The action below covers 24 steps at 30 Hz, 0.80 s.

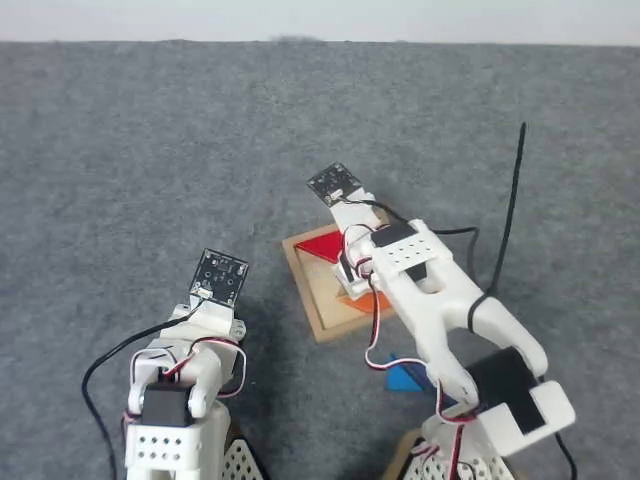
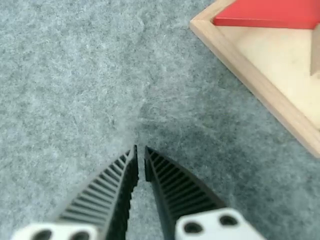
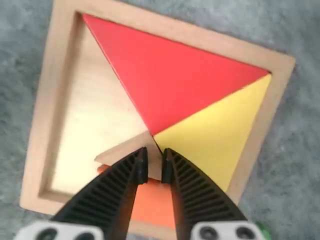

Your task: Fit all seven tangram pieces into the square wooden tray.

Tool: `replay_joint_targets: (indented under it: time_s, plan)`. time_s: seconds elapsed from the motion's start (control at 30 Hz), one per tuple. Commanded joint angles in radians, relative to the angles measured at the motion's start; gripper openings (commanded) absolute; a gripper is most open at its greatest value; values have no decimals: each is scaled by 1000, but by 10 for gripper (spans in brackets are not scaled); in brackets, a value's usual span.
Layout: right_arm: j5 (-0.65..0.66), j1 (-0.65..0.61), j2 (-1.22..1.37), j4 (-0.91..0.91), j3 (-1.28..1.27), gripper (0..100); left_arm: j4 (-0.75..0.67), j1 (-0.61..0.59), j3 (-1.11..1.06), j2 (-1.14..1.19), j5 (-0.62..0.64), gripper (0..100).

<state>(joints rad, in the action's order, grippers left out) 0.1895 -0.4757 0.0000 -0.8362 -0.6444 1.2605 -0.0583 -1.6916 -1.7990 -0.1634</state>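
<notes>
The square wooden tray [image 3: 45,125] lies on the grey felt table [image 2: 65,75] and is partly filled. A large red triangle [image 3: 170,80] sits against one wall with its tip at the tray's middle. A large yellow triangle [image 3: 215,140] lies flush beside it along a shared edge, and an orange piece [image 3: 154,205] rests near the rim under the right claw [image 3: 153,162]. Apart from a small tan wooden triangle beside the orange piece, the rest of the tray floor is bare pale wood. The right claw hangs over the tray's centre, its jaws drawn to a narrow slit with nothing gripped. The left claw [image 2: 140,152] is over the felt beside a tray corner, also nearly closed and holding nothing. A blue piece [image 1: 404,377] lies on the table outside the tray, near the right arm's base.
</notes>
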Motion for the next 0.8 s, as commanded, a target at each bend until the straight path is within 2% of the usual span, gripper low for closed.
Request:
replay_joint_targets:
  time_s: [0.0, 0.2, 0.57, 0.77]
  plan:
    - [25, 45, -2, -4, -5, 79, 3, -6, 10, -17, -6, 22]
    - [25, 64, -24, -5, -15, 79, 3, -6, 10, -17, -6, 22]
    - [35, 125, -306, -5, -149, 81, 3, -6, 10, -17, -6, 22]
    - [34, 163, -489, -119, -166, 84, 3, -5, 10, -17, -6, 22]
